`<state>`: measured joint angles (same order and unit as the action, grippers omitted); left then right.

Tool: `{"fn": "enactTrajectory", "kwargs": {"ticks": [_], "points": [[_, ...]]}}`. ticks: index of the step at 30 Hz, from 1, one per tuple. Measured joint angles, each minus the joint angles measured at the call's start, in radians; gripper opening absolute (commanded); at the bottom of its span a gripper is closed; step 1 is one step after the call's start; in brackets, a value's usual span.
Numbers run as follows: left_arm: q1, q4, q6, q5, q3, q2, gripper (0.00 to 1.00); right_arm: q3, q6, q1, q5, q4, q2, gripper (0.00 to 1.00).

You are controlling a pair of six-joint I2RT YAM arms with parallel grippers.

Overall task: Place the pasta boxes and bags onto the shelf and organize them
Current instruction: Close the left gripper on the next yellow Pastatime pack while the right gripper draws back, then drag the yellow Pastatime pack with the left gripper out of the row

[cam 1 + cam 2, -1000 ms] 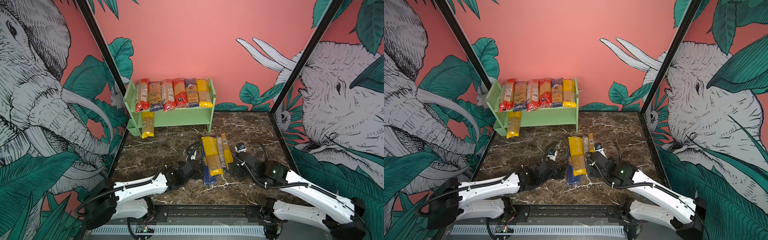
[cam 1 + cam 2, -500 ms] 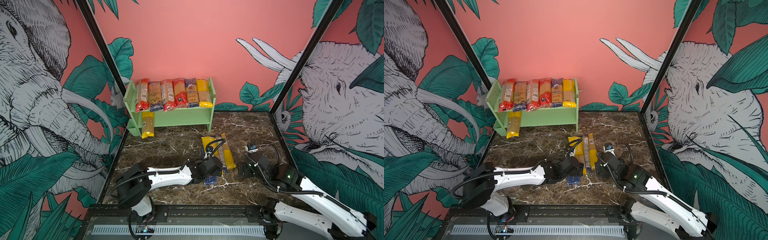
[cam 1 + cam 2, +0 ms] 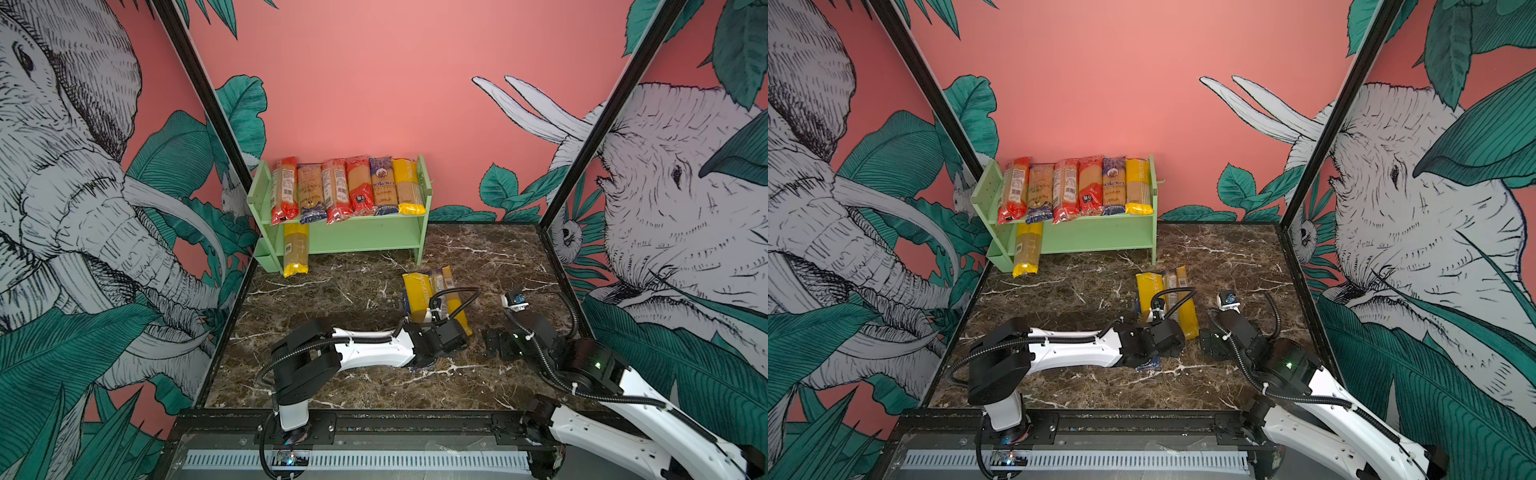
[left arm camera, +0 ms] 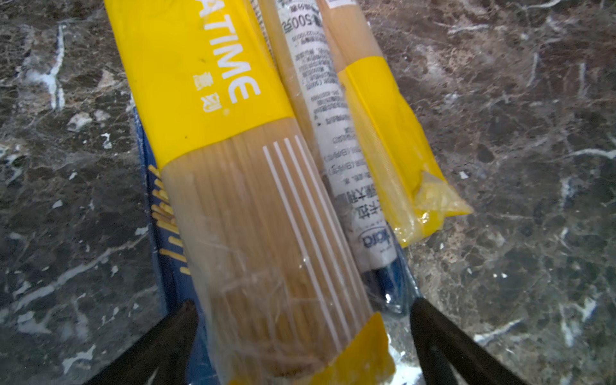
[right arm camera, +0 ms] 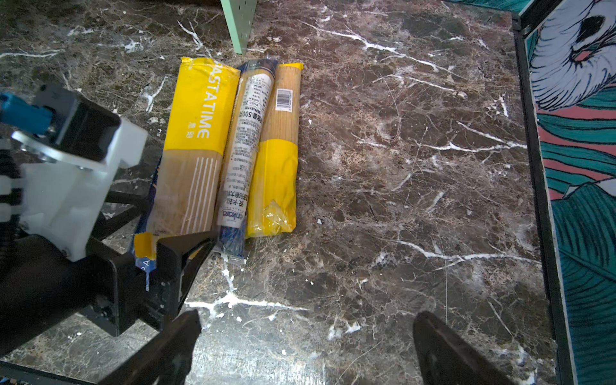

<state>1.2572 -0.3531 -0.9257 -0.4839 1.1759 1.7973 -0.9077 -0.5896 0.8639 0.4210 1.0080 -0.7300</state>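
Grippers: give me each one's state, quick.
Left gripper: open, jaws either side of the yellow Pastatime pack end, holding nothing.
Right gripper: open, empty, over the marble tabletop.

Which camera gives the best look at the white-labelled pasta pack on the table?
The right wrist view: the white-labelled pack lies there nearly end to end, label visible. The left wrist view shows only part, close up. In both top views it is small and partly behind the left arm's cable.
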Motion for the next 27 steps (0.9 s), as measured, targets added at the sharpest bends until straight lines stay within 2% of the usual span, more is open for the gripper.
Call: {"fn": "enactTrajectory", "kwargs": {"ticks": [9,11,16,19,27], "points": [[0.011,-0.039,-0.047,-0.026,0.000,0.011,0.97,0.006,0.014,0.000,-0.018,-0.001,0.000,0.99],[0.011,-0.037,-0.051,-0.026,0.000,0.014,0.93,0.006,0.014,-0.001,-0.018,-0.001,0.000,0.99],[0.011,-0.016,-0.056,-0.027,-0.005,0.018,0.69,0.006,0.016,-0.001,-0.019,0.000,0.004,0.99],[0.014,0.000,-0.054,-0.039,-0.018,0.018,0.59,0.006,0.016,-0.001,-0.018,0.000,0.007,0.99],[0.005,-0.015,-0.047,-0.086,-0.092,-0.047,0.56,0.006,0.015,-0.001,-0.018,0.000,0.001,0.99]]}}
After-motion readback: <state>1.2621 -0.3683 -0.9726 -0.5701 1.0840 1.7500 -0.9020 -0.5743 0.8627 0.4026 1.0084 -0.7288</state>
